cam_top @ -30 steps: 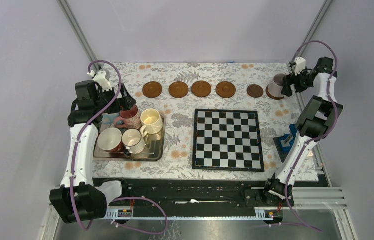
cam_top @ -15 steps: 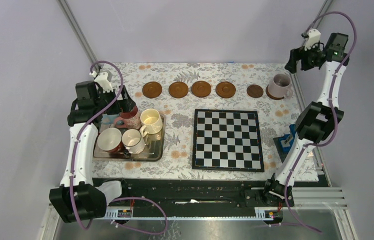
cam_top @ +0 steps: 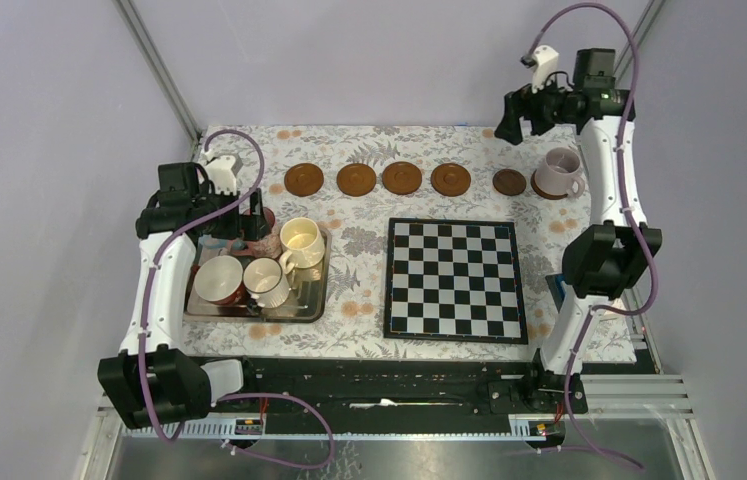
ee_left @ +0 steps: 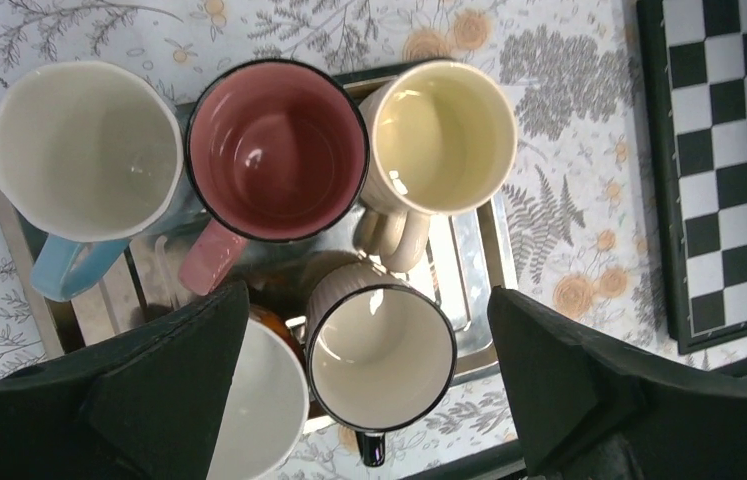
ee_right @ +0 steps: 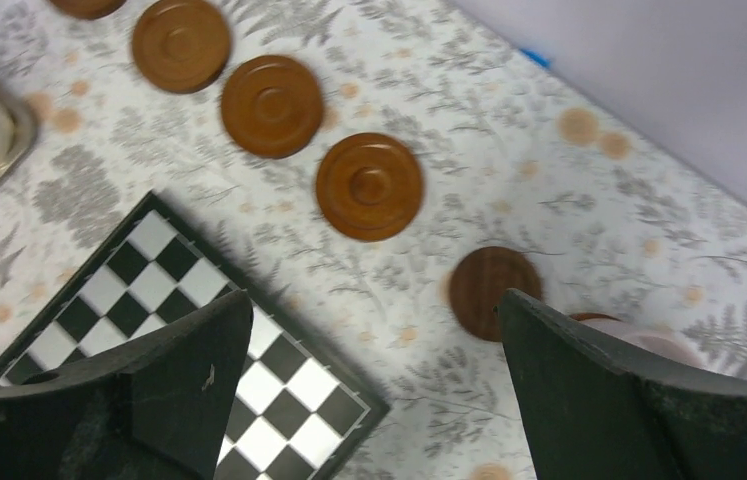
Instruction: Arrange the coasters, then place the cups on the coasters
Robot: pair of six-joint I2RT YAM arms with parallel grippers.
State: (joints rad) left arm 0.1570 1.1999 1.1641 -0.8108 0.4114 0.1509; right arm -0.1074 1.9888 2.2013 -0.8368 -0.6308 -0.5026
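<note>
Brown coasters (cam_top: 401,178) were logged in a row on the table (cam_top: 354,275), the lilac cup (cam_top: 556,172) set on the rightmost; the left hand (cam_top: 247,218), spread and empty, was hung over five cups (ee_left: 439,135) in the tray (cam_top: 311,305), the right hand (cam_top: 517,118) held high, likewise spread; a descent around the pink cup (ee_left: 277,148) was judged next, the light-blue cup (ee_left: 84,150) being mostly hidden overhead.
</note>
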